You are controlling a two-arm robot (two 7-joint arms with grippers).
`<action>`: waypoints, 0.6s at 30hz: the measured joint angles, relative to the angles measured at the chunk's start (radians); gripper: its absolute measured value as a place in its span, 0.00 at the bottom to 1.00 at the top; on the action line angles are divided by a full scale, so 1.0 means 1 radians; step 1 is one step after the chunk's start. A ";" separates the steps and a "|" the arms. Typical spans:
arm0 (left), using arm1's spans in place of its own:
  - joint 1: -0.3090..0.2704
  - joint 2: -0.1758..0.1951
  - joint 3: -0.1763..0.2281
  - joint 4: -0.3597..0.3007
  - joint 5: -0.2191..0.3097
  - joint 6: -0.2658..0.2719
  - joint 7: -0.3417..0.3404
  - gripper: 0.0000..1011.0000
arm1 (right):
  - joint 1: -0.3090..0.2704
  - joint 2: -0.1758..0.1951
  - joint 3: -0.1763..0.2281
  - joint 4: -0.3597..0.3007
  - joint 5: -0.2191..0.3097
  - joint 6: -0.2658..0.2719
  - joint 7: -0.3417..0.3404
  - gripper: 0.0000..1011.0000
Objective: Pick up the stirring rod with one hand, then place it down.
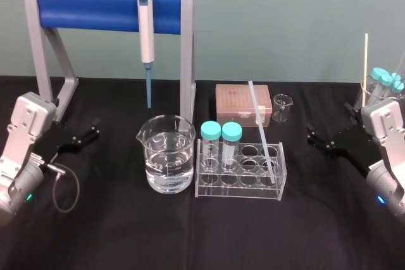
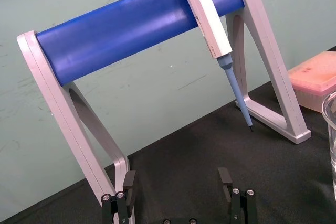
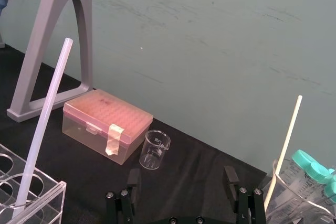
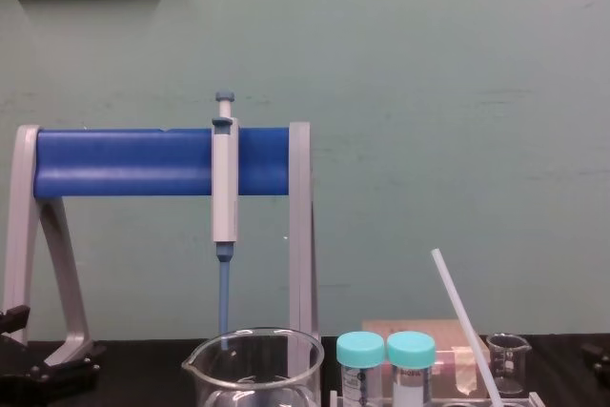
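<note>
Nearest me on the black worktop (image 1: 190, 238) stand a large beaker (image 1: 167, 156) part-filled with clear liquid and, just to its right, a clear tube rack (image 1: 239, 189) holding 2 teal-capped tubes (image 1: 211, 132) at its left end. The stirring rod (image 1: 261, 124) stands with its foot in a hole at the rack's right end, leaning back and to the left, its top over the pink tip box (image 1: 243, 102). No tool is touching it.

Out to the left, the left tool (image 2: 177, 179) rests low with its fingers spread and nothing between them. Out to the right, the right tool (image 3: 181, 178) is likewise spread and empty, well apart from the rod.

Farther back, a small beaker (image 1: 282, 107) sits just beside the tip box. At the rear, a grey pipette (image 1: 146, 36) hangs from the blue-barred stand (image 1: 88, 9).
</note>
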 joint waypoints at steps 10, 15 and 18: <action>0.000 0.000 0.000 0.000 0.000 0.000 0.000 0.99 | 0.000 0.000 0.000 0.000 0.000 0.000 0.000 0.99; 0.000 0.000 0.000 0.000 0.000 0.000 0.000 0.99 | 0.000 0.000 0.000 0.000 0.000 0.000 0.000 0.99; 0.000 0.000 0.000 0.000 0.000 0.000 0.000 0.99 | 0.000 0.000 0.000 0.000 0.000 0.000 0.000 0.99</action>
